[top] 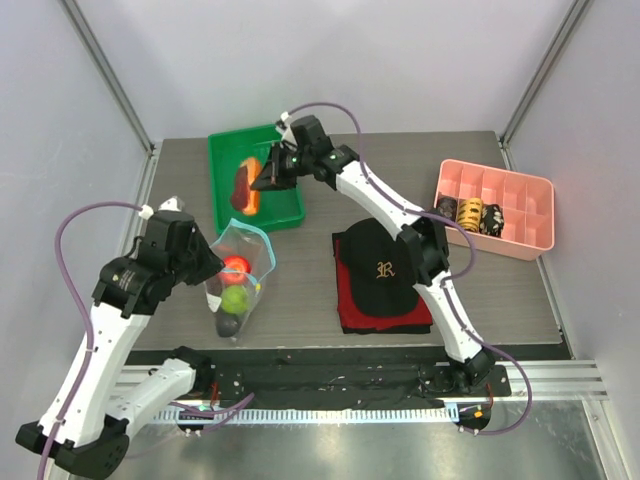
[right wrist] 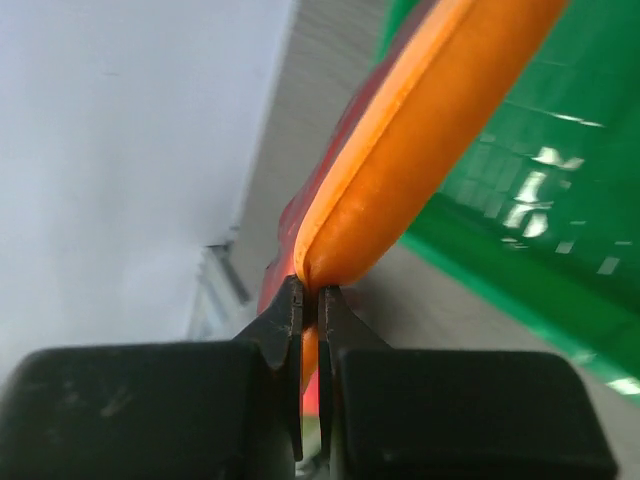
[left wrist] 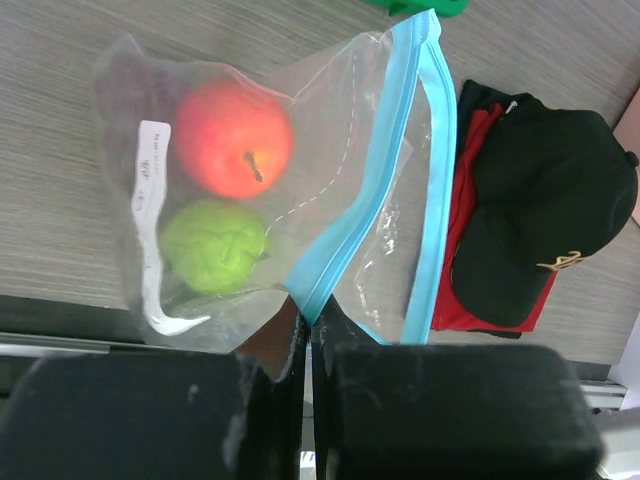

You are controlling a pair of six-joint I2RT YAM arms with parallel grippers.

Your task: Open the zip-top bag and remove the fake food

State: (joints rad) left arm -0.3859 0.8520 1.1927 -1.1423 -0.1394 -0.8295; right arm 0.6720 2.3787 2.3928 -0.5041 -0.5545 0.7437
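The clear zip-top bag hangs above the table near the left arm, its mouth standing open. My left gripper is shut on the bag's blue zip strip. Inside the bag I see fake food: a red apple, a green piece and a dark piece at the bottom. My right gripper is shut on the orange bun of the toy hot dog, holding it over the green tray. From above, the toy hot dog hangs over the tray's left half.
A black cap rests on a red cloth in the middle of the table. A pink divided box with dark and yellow items stands at the back right. The green tray is at the back left.
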